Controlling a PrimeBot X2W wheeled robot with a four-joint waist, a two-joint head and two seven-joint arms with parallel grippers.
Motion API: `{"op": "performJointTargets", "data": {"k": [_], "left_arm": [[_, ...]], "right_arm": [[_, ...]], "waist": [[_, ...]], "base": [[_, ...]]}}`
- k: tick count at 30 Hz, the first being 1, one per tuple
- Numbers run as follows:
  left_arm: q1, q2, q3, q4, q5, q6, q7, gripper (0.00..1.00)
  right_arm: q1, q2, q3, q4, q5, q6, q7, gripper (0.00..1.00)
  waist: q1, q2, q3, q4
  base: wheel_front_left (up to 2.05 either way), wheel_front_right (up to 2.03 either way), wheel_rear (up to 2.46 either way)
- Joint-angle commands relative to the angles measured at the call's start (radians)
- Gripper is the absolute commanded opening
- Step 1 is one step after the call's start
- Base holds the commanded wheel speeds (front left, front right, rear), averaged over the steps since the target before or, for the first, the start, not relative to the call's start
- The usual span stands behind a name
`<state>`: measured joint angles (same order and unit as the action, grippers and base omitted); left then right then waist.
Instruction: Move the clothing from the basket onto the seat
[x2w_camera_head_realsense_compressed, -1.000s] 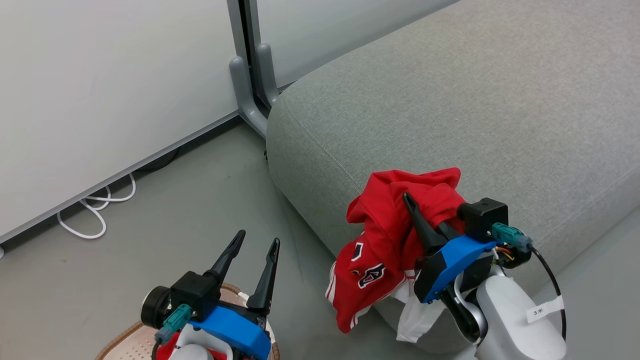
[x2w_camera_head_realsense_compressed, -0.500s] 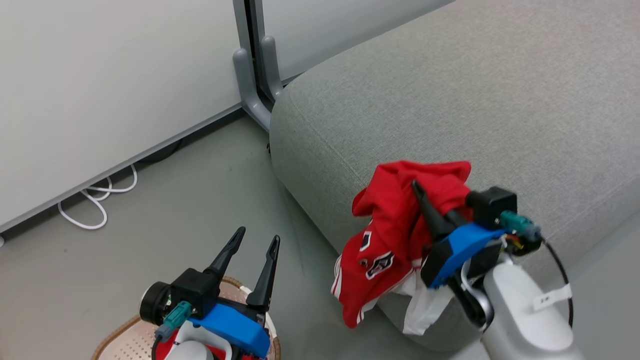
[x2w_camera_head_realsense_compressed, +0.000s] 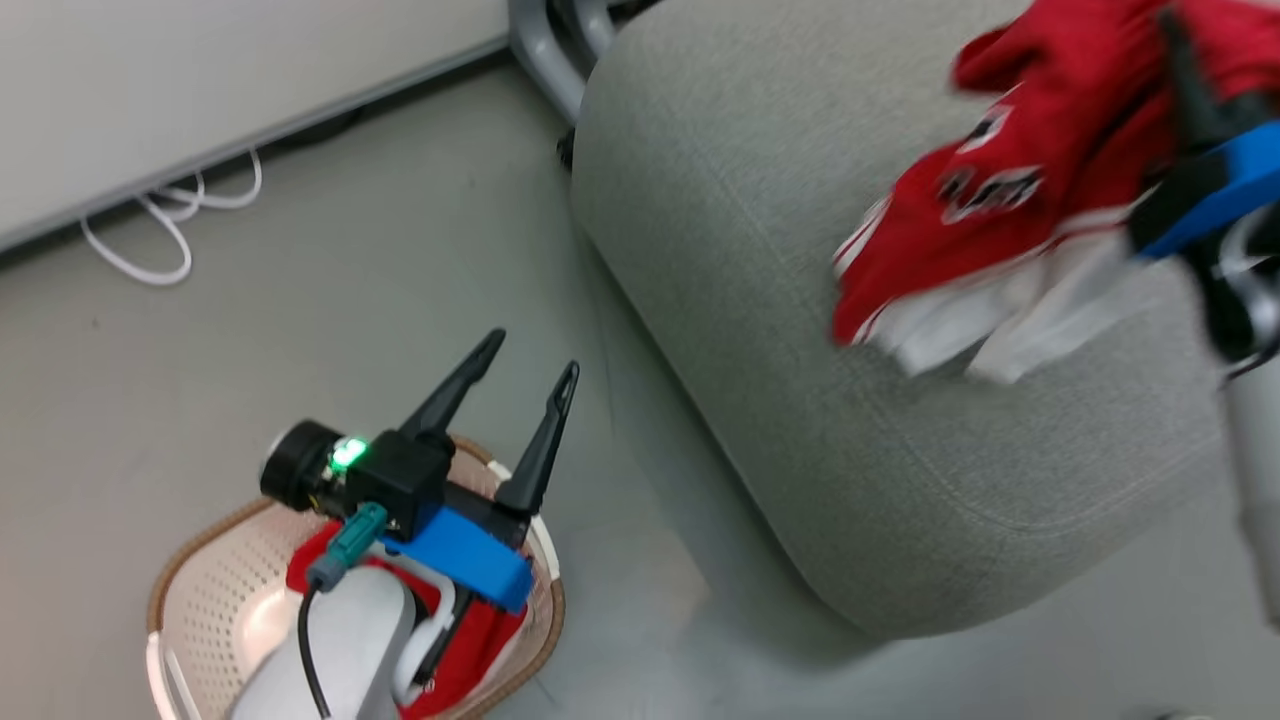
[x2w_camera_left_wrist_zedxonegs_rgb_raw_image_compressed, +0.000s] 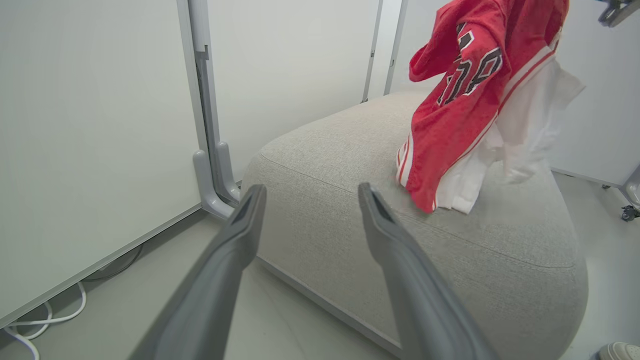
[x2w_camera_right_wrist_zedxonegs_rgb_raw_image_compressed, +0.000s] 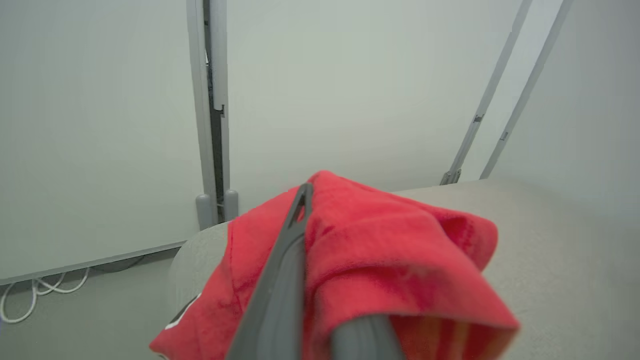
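Note:
My right gripper (x2w_camera_head_realsense_compressed: 1180, 60) is shut on a red garment (x2w_camera_head_realsense_compressed: 1000, 190) with white trim and lettering, blurred, held above the grey seat (x2w_camera_head_realsense_compressed: 800, 300). In the left wrist view the garment (x2w_camera_left_wrist_zedxonegs_rgb_raw_image_compressed: 465, 100) hangs over the seat (x2w_camera_left_wrist_zedxonegs_rgb_raw_image_compressed: 350, 165), its lower hem at or just above the cushion. In the right wrist view red cloth (x2w_camera_right_wrist_zedxonegs_rgb_raw_image_compressed: 390, 270) drapes over one dark finger (x2w_camera_right_wrist_zedxonegs_rgb_raw_image_compressed: 285, 270). My left gripper (x2w_camera_head_realsense_compressed: 530, 355) stands open and empty over the cream basket (x2w_camera_head_realsense_compressed: 200, 540), which holds more red clothing (x2w_camera_head_realsense_compressed: 480, 640).
The basket stands on grey floor left of the seat's rounded front corner. A white cable (x2w_camera_head_realsense_compressed: 150, 230) lies along the wall panels. A grey partition foot (x2w_camera_head_realsense_compressed: 545, 40) stands by the seat's far corner. A castor (x2w_camera_left_wrist_zedxonegs_rgb_raw_image_compressed: 627, 212) shows beyond the seat.
The head camera has tilted down, so the whole picture shifted. My right gripper has carried the red garment up and farther over the seat. The left gripper stays open above the basket.

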<state>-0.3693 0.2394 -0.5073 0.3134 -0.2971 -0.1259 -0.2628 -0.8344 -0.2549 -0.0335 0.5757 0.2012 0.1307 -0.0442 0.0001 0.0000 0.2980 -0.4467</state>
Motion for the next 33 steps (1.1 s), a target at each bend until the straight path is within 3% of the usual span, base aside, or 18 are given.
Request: {"op": "performJointTargets", "data": {"k": [1,9,15,21,33], "left_arm": [[-0.028,0.007,-0.004,-0.008,0.002,-0.007,-0.003,1.0],[-0.137,0.056,-0.021,-0.073,0.03,-0.007,-0.003,1.0],[-0.195,0.079,-0.039,-0.117,0.05,-0.007,-0.003,1.0],[-0.225,0.107,-0.037,-0.158,0.069,-0.007,-0.003,1.0],[-0.207,0.131,-0.028,-0.188,0.061,0.023,0.004,1.0]], "right_arm": [[-0.027,-0.014,-0.016,0.004,0.0,0.0,0.001,0.0],[-0.199,-0.155,-0.233,0.003,-0.058,0.0,-0.014,0.0],[-0.237,-0.208,-0.408,0.011,-0.079,0.0,-0.064,0.0],[-0.195,-0.173,-0.508,0.086,-0.077,0.0,-0.142,0.0],[-0.15,-0.137,-0.475,0.272,-0.115,0.0,-0.213,0.0]], "waist": [[-0.0001,0.0,0.082,0.047],[-0.0001,0.0,0.269,0.118],[-0.0001,0.0,0.38,0.165],[-0.0001,0.0,0.45,0.182],[-0.0001,0.0,0.467,0.182]], "base": [[0.0,0.0,0.0],[0.0,0.0,0.0],[0.0,0.0,0.0],[0.0,0.0,0.0],[0.0,0.0,0.0]]}}
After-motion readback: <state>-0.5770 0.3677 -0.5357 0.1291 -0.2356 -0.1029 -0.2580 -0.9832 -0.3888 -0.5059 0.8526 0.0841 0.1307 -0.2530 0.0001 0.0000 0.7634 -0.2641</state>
